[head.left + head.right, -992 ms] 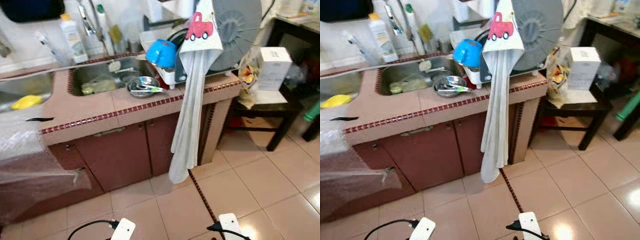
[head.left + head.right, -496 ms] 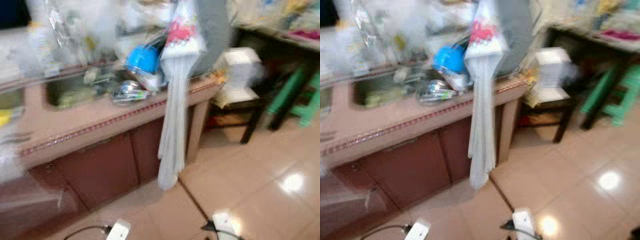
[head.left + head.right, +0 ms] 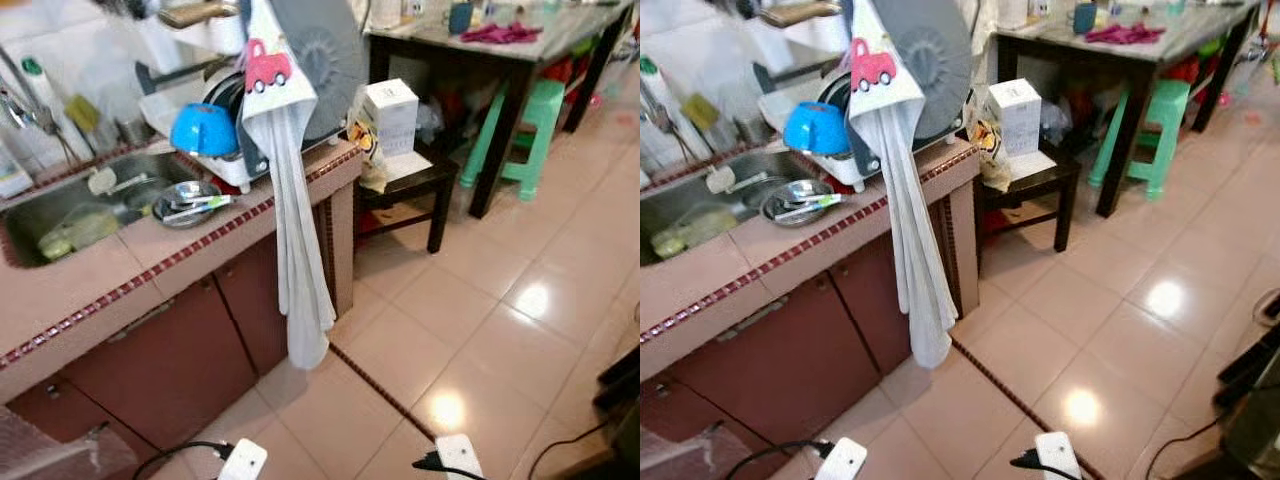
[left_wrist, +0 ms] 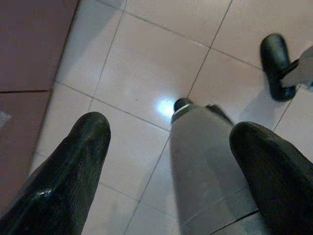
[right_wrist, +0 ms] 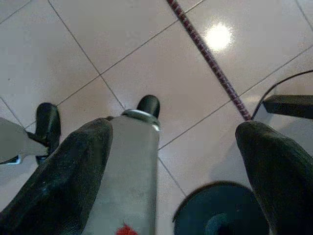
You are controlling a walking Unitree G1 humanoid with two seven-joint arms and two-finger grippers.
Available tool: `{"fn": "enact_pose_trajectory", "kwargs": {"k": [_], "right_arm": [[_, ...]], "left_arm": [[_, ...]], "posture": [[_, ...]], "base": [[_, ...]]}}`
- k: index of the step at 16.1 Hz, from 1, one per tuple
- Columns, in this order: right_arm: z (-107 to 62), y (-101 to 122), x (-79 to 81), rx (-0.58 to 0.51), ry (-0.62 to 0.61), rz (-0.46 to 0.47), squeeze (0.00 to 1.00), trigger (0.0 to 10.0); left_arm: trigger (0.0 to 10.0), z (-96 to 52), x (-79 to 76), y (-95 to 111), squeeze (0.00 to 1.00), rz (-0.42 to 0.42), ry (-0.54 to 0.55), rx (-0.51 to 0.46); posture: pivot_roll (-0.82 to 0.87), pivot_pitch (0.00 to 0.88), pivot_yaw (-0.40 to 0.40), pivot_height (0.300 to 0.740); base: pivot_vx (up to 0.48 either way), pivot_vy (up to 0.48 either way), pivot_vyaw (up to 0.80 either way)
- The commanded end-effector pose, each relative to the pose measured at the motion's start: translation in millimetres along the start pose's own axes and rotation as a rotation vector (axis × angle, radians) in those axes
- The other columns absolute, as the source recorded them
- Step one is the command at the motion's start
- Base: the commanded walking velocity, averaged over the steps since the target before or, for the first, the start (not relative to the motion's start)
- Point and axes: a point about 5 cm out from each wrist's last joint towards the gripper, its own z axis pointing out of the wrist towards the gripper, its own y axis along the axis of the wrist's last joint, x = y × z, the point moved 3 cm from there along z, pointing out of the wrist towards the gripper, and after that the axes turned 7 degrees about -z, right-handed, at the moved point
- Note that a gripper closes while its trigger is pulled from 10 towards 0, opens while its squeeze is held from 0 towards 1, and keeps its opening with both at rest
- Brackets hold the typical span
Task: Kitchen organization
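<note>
A pink tiled counter (image 3: 105,285) holds a steel sink (image 3: 28,205) with greenish things in it. A steel bowl (image 3: 189,204) with utensils sits on the counter beside a white dish rack (image 3: 228,168) that carries a blue bowl (image 3: 203,130) and a big grey disc (image 3: 322,52). A long white towel (image 3: 296,255) with a red car print hangs over the counter's end. Both arms hang low over the tile floor. My left gripper (image 4: 170,131) and right gripper (image 5: 177,131) are both open and hold nothing, each with a silver leg below it.
Red-brown cabinet doors (image 3: 175,345) stand under the counter. A white box (image 3: 391,112) rests on a low black table (image 3: 418,182) right of the counter. Farther right are a green stool (image 3: 527,118) and a dark dining table (image 3: 515,50). Black cables and dark gear (image 3: 618,385) lie at the right edge.
The camera has swung to the right and the blur has cleared: the counter has slid left in view, and the dining table and green stool have come in. Nothing on the counter moved.
</note>
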Motion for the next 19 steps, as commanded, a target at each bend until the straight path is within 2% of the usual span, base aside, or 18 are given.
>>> {"fn": "enact_pose_trajectory", "kwargs": {"k": [1,7,11,19], "right_arm": [[0.5,5.1,2.5,-0.013,0.007,0.006,0.0,10.0],[0.5,5.1,4.6,-0.012,0.013,-0.003,0.0,10.0],[0.6,6.0,6.6,-0.014,0.029,-0.019,0.0,10.0],[1.3,12.4,3.2,-0.024,0.029,-0.032,0.0,10.0]], "left_arm": [[10.0,-0.8,4.5,-2.8,0.0,0.006,0.009,0.008],[10.0,-1.3,7.1,-5.3,0.0,-0.011,0.024,0.012],[10.0,-1.4,8.2,-6.4,0.0,-0.052,0.04,0.008],[10.0,-1.4,8.0,-7.5,0.0,-0.059,0.047,0.011]], "posture": [[0.0,0.0,0.106,0.74],[0.01,0.0,0.106,0.74],[0.01,0.0,0.105,0.74],[0.03,0.0,0.074,0.74]], "base": [[0.0,0.0,0.0],[0.0,0.0,0.0],[0.0,0.0,0.0],[0.0,0.0,0.0]]}}
